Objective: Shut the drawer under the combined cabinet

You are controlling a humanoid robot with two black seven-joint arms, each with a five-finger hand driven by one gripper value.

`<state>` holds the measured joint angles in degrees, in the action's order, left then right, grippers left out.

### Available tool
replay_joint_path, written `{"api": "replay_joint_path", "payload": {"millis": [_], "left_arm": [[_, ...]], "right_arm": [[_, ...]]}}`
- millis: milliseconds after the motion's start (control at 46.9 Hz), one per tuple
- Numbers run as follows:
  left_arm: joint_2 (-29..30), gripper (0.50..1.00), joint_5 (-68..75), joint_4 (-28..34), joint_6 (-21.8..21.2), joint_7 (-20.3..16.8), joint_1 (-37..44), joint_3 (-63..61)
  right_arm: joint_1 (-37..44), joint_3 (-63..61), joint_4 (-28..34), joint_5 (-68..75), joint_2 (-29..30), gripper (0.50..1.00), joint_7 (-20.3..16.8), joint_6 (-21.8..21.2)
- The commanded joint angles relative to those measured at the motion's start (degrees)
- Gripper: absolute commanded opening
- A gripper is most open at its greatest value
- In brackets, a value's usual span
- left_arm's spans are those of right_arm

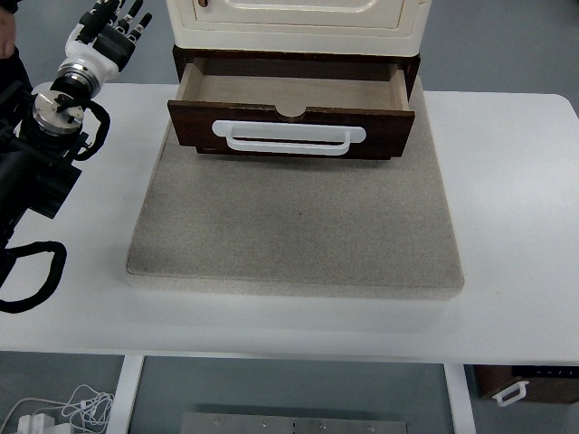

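The cream combined cabinet stands at the back of a grey stone slab. Its dark brown drawer below is pulled out towards me and looks empty inside. A white handle runs across the drawer front. My left hand is raised at the upper left, beside the cabinet and apart from the drawer, fingers spread and holding nothing. The right arm is out of view.
The slab lies on a white table. My left arm's black body and cables fill the left edge. A brown box with a white handle sits on the floor at lower right. White cables lie at lower left.
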<state>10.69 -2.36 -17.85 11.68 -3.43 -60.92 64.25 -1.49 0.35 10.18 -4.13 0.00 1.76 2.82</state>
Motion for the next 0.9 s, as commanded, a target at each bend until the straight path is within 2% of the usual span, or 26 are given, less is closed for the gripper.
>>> {"api": "replay_joint_path", "payload": {"millis": [0, 362, 533, 661, 874], "left_arm": [[0.03, 1.0, -0.01, 0.0, 0.1, 0.0, 0.01, 0.0], [1.61, 1.0, -0.62, 0.0, 0.72, 0.17, -0.25, 0.61], [4.25, 1.0, -0.71, 0.0, 5.37, 0.53, -2.89, 0.53], [6.36, 1.0, -0.54, -0.43, 6.96, 0.52, -5.35, 0.09], [10.05, 1.0, -0.71, -7.46, 10.56, 0.7, -7.64, 0.17]], "right_arm": [[0.0, 0.0, 0.02, 0.0, 0.0, 0.952, 0.0, -0.01], [0.0, 0.0, 0.01, 0.0, 0.0, 0.952, 0.0, -0.01], [0.0, 0.0, 0.02, 0.0, 0.0, 0.952, 0.0, -0.01], [0.0, 0.0, 0.02, 0.0, 0.0, 0.952, 0.0, 0.08], [0.0, 0.0, 0.02, 0.0, 0.0, 0.952, 0.0, -0.01]]}}
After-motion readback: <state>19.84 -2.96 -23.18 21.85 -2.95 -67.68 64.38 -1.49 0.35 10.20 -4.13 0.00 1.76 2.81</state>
